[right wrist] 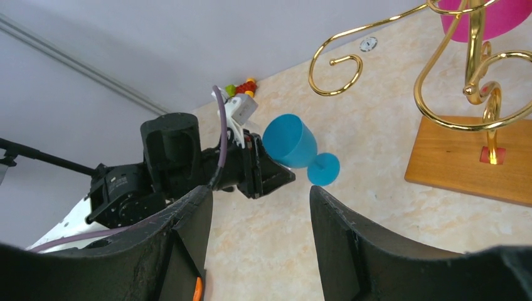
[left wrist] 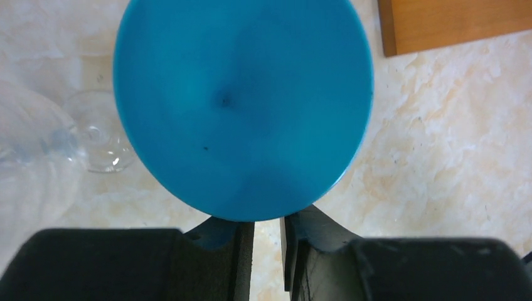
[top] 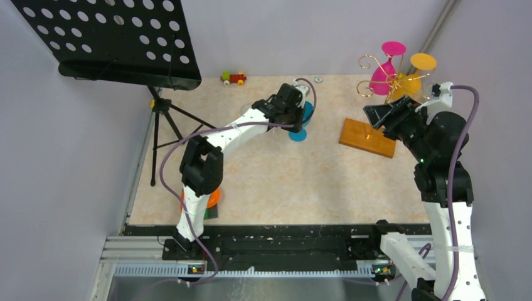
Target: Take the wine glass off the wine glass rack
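My left gripper is shut on the stem of a blue wine glass and holds it upright on the table, left of the rack. In the left wrist view the glass's round blue bowl fills the frame above my nearly closed jaws. The right wrist view shows the blue glass in the left gripper. The wine glass rack, gold wire on an orange-brown wooden base, carries a pink glass and an orange glass. My right gripper is open and empty beside the rack.
A black perforated music stand on a tripod stands at the back left. A small toy train lies by the back wall. A clear glass lies on the table by the left gripper. An orange object sits under the left arm.
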`<control>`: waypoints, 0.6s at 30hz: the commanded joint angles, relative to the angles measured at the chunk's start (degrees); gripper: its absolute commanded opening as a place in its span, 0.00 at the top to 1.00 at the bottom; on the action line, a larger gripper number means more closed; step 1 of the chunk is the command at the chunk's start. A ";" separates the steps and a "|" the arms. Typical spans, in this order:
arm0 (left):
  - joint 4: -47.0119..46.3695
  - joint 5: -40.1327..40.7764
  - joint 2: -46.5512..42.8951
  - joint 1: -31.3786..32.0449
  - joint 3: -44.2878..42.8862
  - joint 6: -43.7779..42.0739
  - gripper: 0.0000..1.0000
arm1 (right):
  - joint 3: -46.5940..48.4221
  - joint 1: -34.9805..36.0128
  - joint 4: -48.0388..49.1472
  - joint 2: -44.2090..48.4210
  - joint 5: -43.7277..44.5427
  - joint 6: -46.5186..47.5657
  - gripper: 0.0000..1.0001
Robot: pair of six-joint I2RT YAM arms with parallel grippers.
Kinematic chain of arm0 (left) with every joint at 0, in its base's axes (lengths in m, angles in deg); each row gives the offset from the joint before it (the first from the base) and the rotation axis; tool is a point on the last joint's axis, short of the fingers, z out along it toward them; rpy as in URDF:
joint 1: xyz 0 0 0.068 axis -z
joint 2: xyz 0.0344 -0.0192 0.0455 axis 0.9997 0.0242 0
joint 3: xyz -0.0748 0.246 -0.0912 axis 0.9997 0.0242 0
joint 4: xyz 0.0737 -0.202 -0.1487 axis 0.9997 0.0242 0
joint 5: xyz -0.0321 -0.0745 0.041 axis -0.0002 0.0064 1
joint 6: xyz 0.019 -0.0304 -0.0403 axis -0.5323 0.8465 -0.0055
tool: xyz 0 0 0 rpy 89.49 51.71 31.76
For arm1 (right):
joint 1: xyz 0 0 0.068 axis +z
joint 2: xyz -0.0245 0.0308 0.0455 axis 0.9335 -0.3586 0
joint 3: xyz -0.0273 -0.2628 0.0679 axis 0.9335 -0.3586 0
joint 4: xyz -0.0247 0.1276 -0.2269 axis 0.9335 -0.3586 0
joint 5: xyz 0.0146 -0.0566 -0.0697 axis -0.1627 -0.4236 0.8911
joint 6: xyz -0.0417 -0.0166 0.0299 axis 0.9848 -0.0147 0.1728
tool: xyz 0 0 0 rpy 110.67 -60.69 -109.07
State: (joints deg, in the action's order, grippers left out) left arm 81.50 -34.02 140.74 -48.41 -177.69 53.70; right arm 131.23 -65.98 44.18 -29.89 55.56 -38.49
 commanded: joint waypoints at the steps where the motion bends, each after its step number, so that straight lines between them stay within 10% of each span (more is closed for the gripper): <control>1: -4.18 -3.08 -7.11 -0.08 4.07 1.02 0.76 | 3.93 0.42 1.77 -1.19 -2.12 0.45 0.40; 9: -6.06 -5.33 -16.05 -0.12 13.10 1.28 0.72 | 17.83 0.46 -3.20 -10.52 0.28 4.99 0.40; 18: -8.58 -4.43 -27.85 -0.21 21.54 -0.02 0.46 | 37.21 -7.04 -8.47 -27.50 4.03 8.05 0.36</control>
State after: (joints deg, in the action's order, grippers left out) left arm 76.73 -38.39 118.82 -48.41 -158.87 54.51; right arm 162.42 -68.17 38.81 -52.86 57.28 -32.67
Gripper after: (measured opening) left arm 0.481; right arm 0.635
